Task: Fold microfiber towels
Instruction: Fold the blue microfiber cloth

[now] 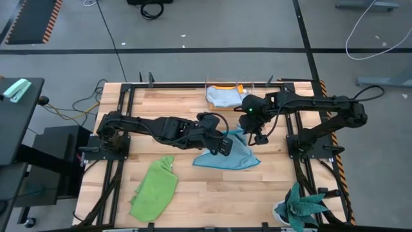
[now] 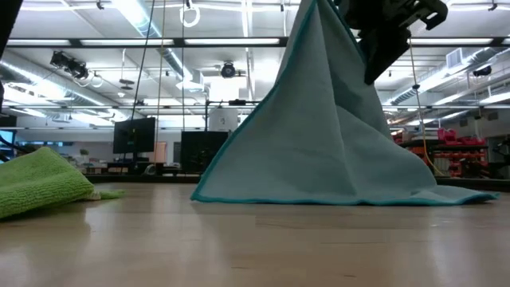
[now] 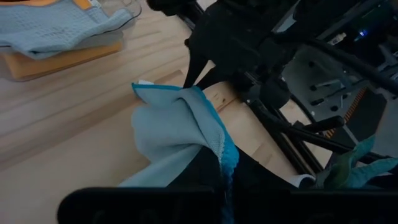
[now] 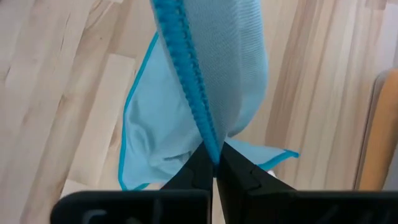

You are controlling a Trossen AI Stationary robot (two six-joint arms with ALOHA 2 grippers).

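Both grippers pinched the light blue towel (image 1: 230,152) at mid-table.
We held its edges clamped in our right gripper (image 4: 214,163) and left gripper (image 1: 221,144), raised tent-like above the table (image 1: 257,187).

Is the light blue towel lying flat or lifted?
Lifted: the right claw pinches the light blue towel by an edge, tenting it; its bottom hem rests on the table.

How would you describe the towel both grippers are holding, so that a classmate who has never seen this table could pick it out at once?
Start at the wooden table and find where the two dark arms meet near its middle. There the left gripper and right gripper pinch the light blue towel, lifted into a tent. Unlike the lime green towel lying loose, it has a darker teal edge.
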